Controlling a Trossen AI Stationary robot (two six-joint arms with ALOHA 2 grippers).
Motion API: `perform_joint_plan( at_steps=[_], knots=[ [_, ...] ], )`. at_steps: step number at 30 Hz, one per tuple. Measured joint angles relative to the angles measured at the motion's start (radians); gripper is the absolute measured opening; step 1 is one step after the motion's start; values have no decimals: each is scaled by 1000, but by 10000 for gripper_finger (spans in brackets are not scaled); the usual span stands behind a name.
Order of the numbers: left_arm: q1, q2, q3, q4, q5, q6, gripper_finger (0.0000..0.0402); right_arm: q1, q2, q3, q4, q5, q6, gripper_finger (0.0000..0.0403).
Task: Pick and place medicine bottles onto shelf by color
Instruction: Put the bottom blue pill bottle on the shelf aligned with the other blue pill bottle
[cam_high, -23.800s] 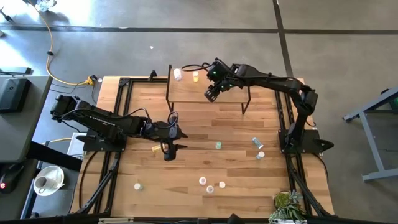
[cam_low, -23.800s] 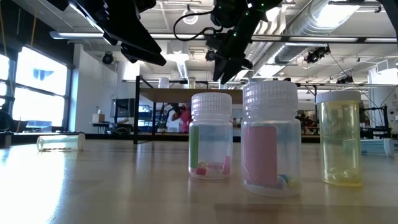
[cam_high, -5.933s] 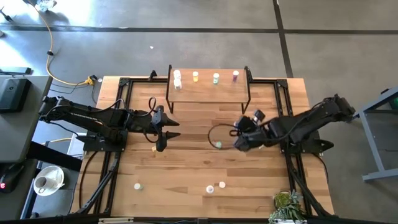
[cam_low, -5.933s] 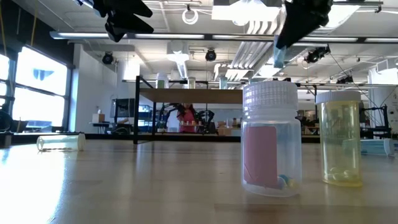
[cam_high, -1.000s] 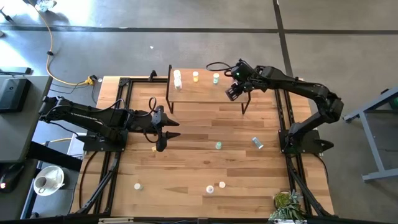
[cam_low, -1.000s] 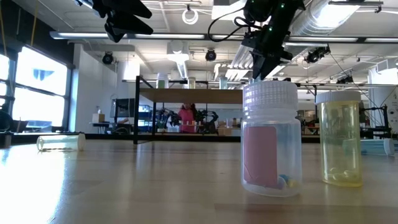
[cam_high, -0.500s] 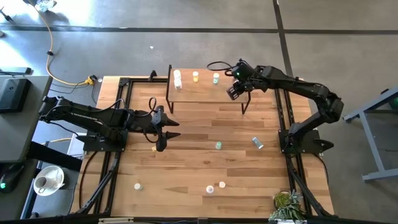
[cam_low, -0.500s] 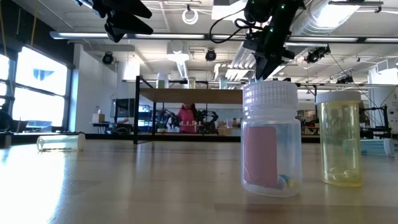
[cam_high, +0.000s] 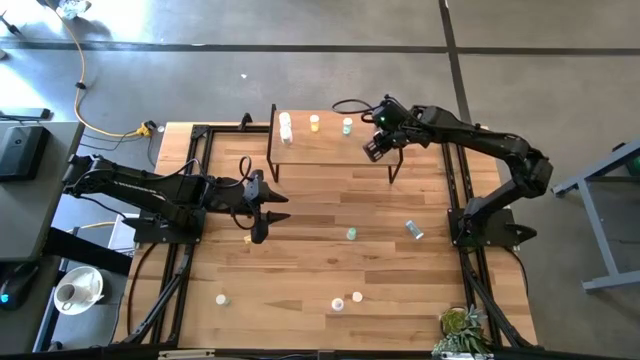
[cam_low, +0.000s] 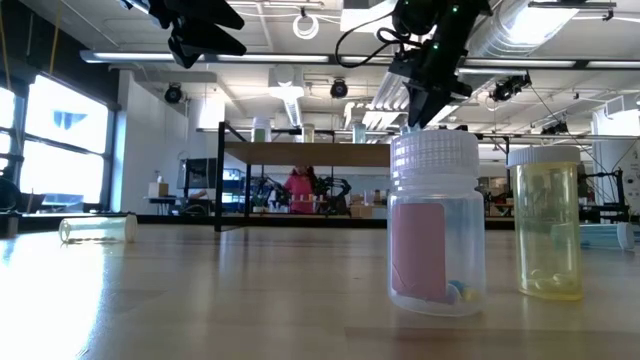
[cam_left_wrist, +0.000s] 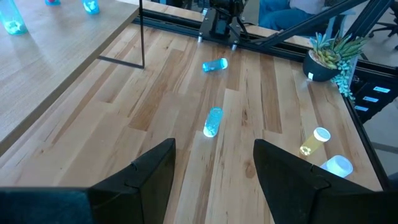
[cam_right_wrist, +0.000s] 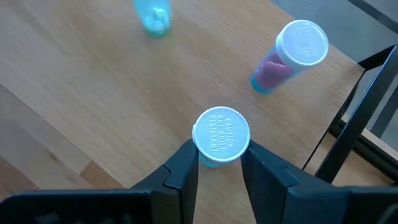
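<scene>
Your right claw (cam_right_wrist: 219, 163) grips a bottle (cam_right_wrist: 221, 137) on the shelf (cam_high: 330, 146); it already stands upright beside the pink bottle (cam_right_wrist: 291, 55), so release.

Only one legible text: raised lettering on the white cap (cam_right_wrist: 221, 136) of the bottle between the right gripper's (cam_right_wrist: 219, 163) fingers, seen from the right wrist, reading "CAUTION NOT CHILD RESISTANT" in three short lines. Nothing readable on the second white cap (cam_right_wrist: 302, 43) beside it, on the pink label of the nearest bottle (cam_low: 434, 222) in the low view, or elsewhere
</scene>
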Motion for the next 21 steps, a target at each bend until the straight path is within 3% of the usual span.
perform_joint_plan(
  at_steps=[12,21],
  knots=[
    [0,0,0,0,0,0,207,0,0,0,-23,3,0,104],
    [0,0,0,0,0,0,207,0,0,0,-24,5,0,147]
  ],
)
